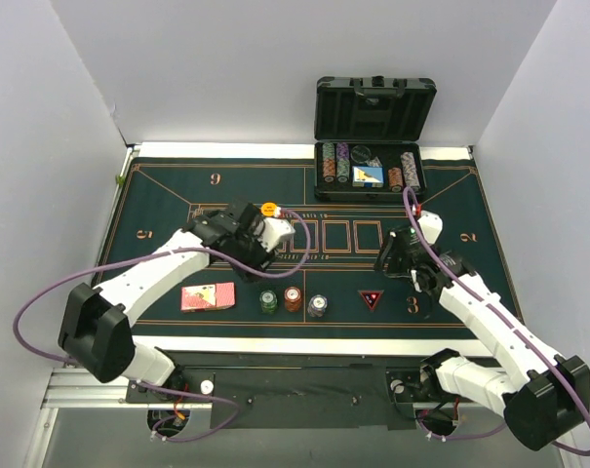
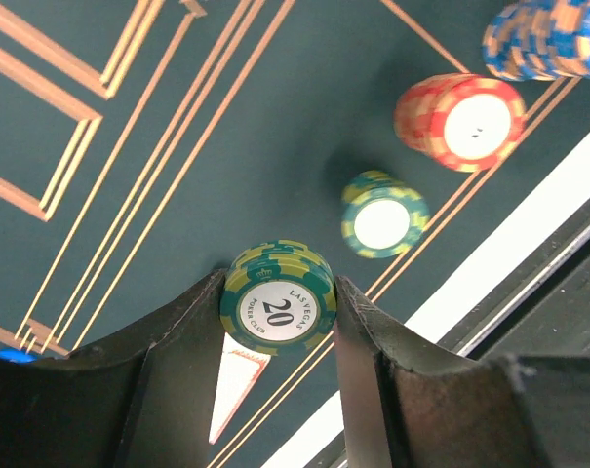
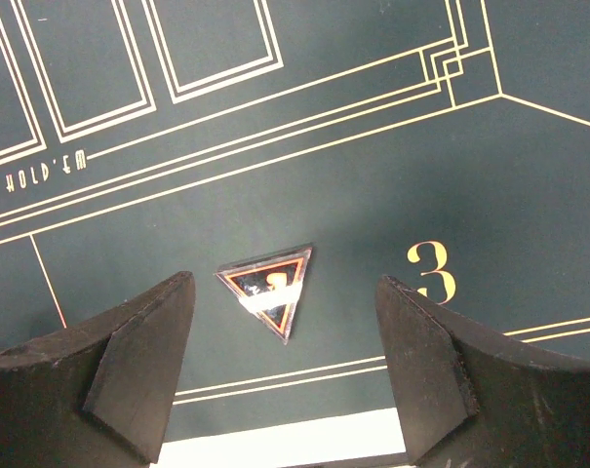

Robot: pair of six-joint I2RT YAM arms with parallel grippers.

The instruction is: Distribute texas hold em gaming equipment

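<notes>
Green chips [image 2: 278,310] — yellow edge stripes, white centre; mat [image 2: 304,127] dark green, orange lines.

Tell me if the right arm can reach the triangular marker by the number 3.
Probably yes. The right gripper hangs open over the triangular marker, jaws either side of it, and nothing lies near it on the felt mat. Lying flat, it may be awkward to pinch.

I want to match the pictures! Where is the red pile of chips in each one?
Top external: red chip stack, middle of three near the front.
Left wrist: the stack sits upper right.
Right wrist: not in it.
Shared landmark: the green chip stack beside it.
</notes>
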